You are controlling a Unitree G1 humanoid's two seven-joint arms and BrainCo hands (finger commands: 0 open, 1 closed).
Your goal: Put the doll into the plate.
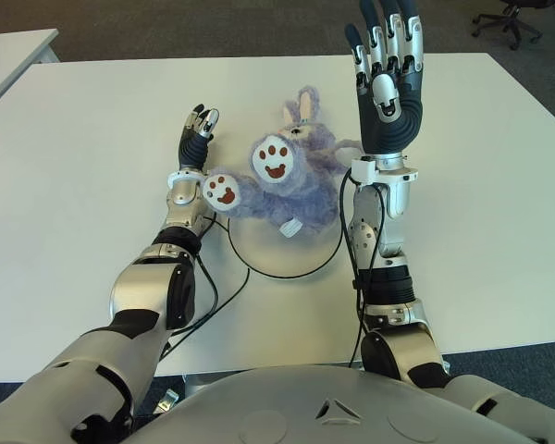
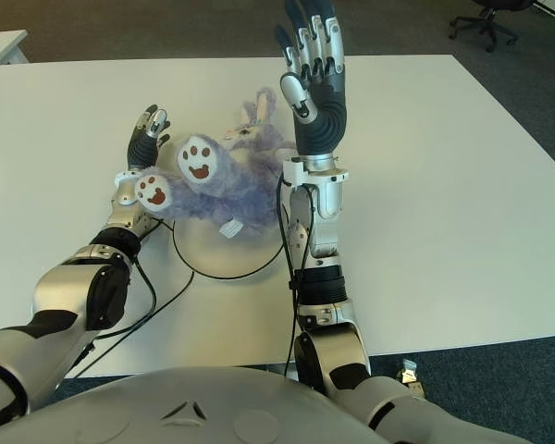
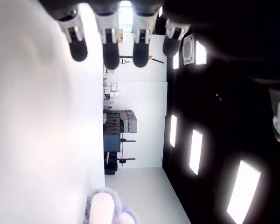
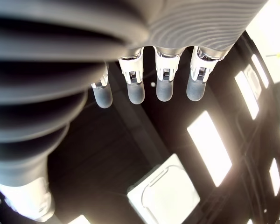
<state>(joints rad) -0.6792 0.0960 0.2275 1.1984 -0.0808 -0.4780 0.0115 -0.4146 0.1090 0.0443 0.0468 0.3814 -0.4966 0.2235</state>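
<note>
Doll [image 1: 282, 176] lies on plate [image 1: 301, 268] | left hand [image 1: 197, 134] and right hand [image 1: 386, 74] empty, fingers spread | risk: left forearm, close beside, could drag it off.

the doll [image 1: 291, 171] is a fluffy lavender plush rabbit lying on its back, two white foot soles with brown paw prints turned up toward the camera, long ears pointing away. it lies between the two hands, one foot just beside the left hand's [image 1: 196, 135] wrist, its body near the right hand's [image 1: 387, 74] wrist. it covers the far part of the plate [image 1: 287, 259], a flat white disc with a thin dark rim.
</note>
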